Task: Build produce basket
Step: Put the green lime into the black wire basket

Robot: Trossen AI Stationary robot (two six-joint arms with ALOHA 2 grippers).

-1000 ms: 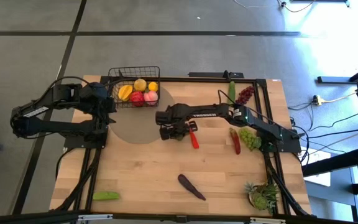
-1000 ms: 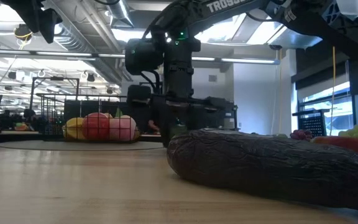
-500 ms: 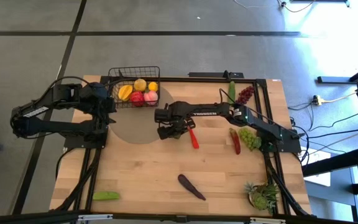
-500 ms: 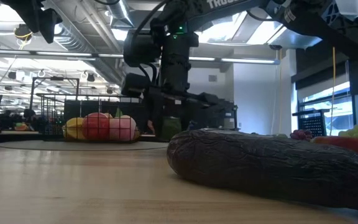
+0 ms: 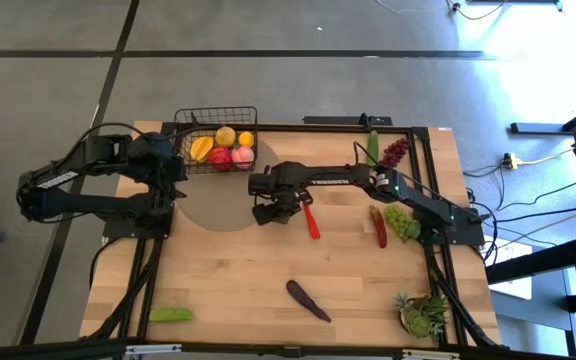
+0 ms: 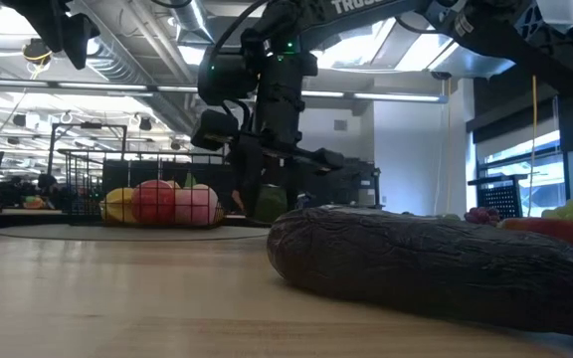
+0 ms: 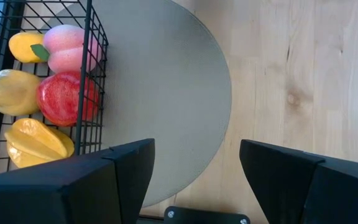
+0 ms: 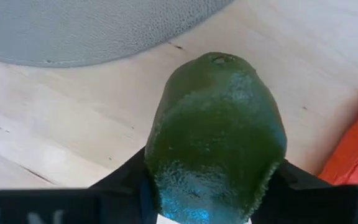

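Currently: my right gripper [image 8: 213,186] clamped on green fruit [image 8: 215,134], still short of the basket [image 5: 216,118]; keep grip firm, clear rim before releasing

Produce [image 5: 224,146] sits in the basket [image 5: 216,118], behind the mat [image 5: 218,205]

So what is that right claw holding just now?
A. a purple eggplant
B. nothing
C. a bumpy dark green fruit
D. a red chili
C: the right wrist view shows the right gripper clamped on a bumpy dark green fruit above the wooden table.
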